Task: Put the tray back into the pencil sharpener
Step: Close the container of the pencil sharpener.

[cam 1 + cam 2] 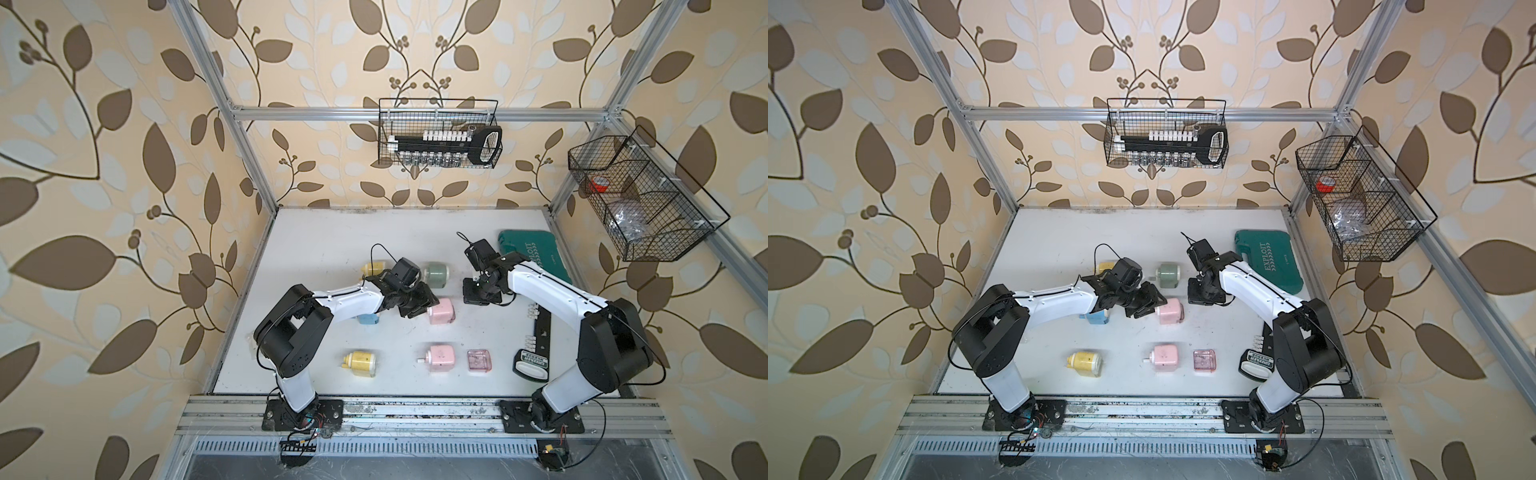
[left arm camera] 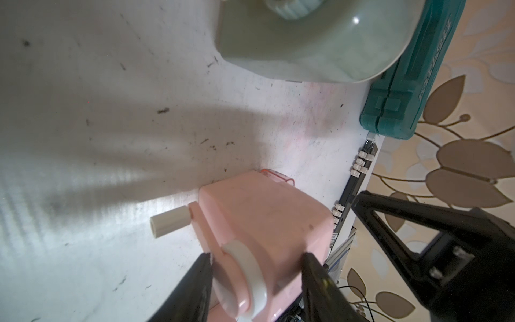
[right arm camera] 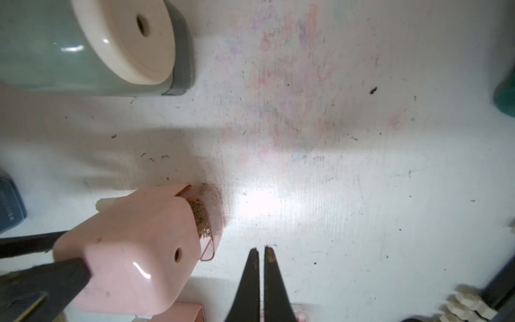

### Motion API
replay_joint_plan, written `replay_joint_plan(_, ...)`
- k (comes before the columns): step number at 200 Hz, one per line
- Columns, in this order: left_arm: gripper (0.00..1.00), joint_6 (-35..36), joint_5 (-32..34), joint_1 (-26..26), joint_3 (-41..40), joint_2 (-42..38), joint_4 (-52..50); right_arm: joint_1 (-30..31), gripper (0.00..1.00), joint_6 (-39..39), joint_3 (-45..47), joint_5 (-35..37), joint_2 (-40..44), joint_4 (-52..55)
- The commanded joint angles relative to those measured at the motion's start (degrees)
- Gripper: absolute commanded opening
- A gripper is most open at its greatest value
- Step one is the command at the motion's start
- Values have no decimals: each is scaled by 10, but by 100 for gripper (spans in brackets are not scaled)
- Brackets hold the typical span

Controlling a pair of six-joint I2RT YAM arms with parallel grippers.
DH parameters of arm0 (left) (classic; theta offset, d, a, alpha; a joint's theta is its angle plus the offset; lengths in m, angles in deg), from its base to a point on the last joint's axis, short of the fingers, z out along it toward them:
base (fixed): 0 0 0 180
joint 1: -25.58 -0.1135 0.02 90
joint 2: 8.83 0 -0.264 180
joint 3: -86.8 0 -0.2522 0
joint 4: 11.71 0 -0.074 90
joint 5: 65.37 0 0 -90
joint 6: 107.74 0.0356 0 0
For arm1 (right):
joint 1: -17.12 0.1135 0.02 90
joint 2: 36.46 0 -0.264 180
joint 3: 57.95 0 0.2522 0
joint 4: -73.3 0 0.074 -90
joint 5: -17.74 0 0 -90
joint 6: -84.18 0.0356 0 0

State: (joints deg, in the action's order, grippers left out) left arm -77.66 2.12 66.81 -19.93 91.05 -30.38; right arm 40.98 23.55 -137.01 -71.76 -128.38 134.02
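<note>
On the white table [image 1: 332, 249], the pink sharpener [image 1: 441, 312] sits just right of centre, its clear pink tray [image 3: 216, 206] only partly in, poking out at roughly the 3 o'clock end with shavings showing. Likely risk: an off-line push jams the tray crooked, spills shavings, or skids the sharpener out of the side clamp. Left gripper [image 2: 257, 258] at the sharpener's 9 o'clock, narrowly spread, pinching its sides near the crank end; right gripper [image 3: 262, 249] at about 2 o'clock, fingers pressed together, holding nothing, near the tray but not touching.
</note>
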Motion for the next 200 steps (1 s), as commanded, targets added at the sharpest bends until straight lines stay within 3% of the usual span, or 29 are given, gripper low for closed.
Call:
replay_joint_plan(1, 52, 17, 10, 4, 1, 19, -51, 0, 0, -2, 16, -21, -22, -27)
replay_joint_plan(86, 52, 15, 3, 3, 3, 33, -41, 8, 0, 10, 37, -89, -87, -108)
replay_joint_plan(200, 52, 13, -2, 3, -2, 41, -33, 28, 0, 27, 61, -150, -57, -146)
